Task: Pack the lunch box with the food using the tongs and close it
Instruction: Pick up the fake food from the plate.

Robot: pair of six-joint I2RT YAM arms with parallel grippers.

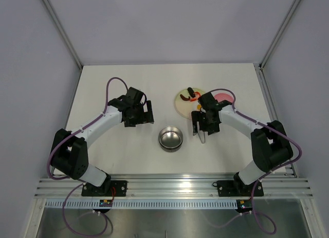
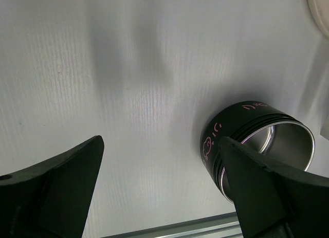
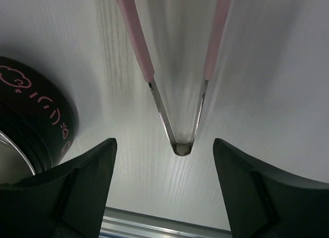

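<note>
Count on the surface (image 1: 118, 145): one lunch box (image 1: 170, 139), one pair of tongs (image 3: 138, 42), one cream plate (image 1: 178, 108), one pink lid (image 1: 224, 96), two arms.

The food (image 1: 190, 91) lies on the plate. A dark red curved piece and an orange-red piece can be made out, but the right arm hides part of the plate, so the full count cannot be told.

The lunch box stands uncovered near the middle, between the arms. The lid lies beside the plate, partly under the right arm.

The left end effector (image 1: 149, 111) is released with its fingers wide and nothing between them, well left of the lunch box.

The right end effector (image 1: 202, 129) is released, pointed down over the tongs. Its fingers straddle the joined end without touching it.
</note>
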